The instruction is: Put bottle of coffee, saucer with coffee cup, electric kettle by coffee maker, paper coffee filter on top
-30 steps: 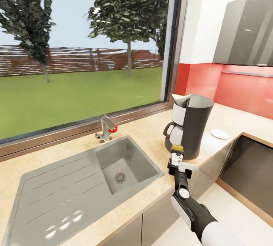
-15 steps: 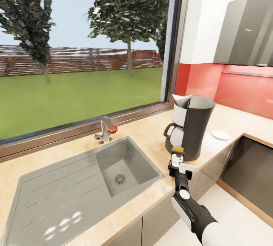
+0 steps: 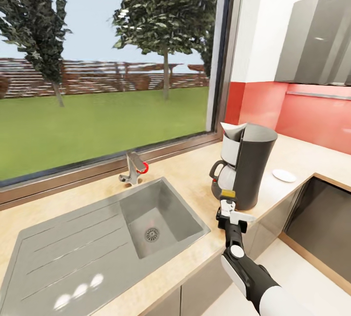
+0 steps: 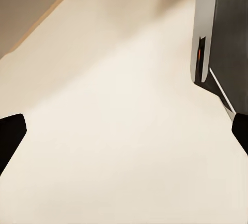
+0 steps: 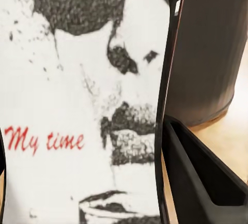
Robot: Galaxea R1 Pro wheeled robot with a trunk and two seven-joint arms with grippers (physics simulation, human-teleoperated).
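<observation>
Countertop point(image 3: 195, 179) edge — right jaws point(image 3: 227, 200) pinch coffee bottle point(image 3: 227, 193) beside coffee maker point(image 3: 249, 165); left jaws point(image 4: 124, 131) spread.

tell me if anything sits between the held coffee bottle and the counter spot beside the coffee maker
Nothing visible does. The right gripper holds the bottle just in front of the coffee maker, and the countertop around it looks bare there.

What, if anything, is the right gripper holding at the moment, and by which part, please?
The right gripper holds the bottle of coffee, its fingers closed against the labelled side of the body below the yellow lid, just in front of the coffee maker.
</observation>
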